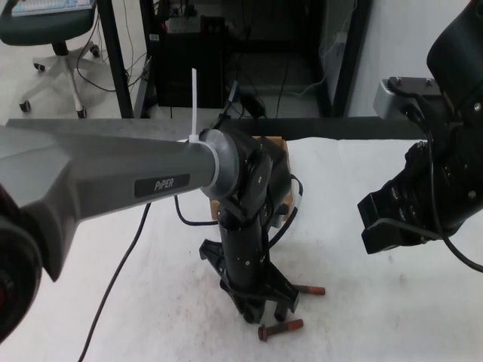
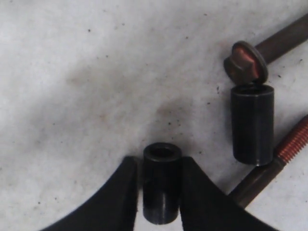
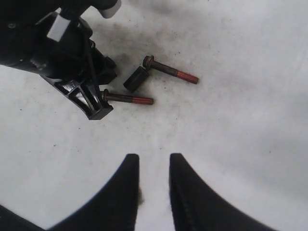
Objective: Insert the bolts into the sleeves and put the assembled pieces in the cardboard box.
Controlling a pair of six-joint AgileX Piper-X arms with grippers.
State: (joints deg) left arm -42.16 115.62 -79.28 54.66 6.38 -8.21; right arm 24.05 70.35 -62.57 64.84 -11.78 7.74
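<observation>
Left claw (image 2: pixel 161 168) is down on the table (image 1: pixel 377 317), pinched shut on one sleeve (image 2: pixel 162 190). Right claw (image 3: pixel 154 166) is empty, slightly parted, raised off right. Near bolt (image 1: pixel 281 329) and far bolt (image 1: pixel 309 289) lie beside the left claw, long axes roughly left-right. Left arm is likely to carry its sleeve to the cardboard box.

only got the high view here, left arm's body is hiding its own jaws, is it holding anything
observer: Yes. The left gripper has its jaws shut on a short black cylindrical sleeve, one finger on each side of it.
operator: ok and is there another sleeve left out there, i just see two bolts
observer: Yes. A second black sleeve lies on the white cloth, with one end right by the head of a brown bolt with a red threaded tip.
</observation>
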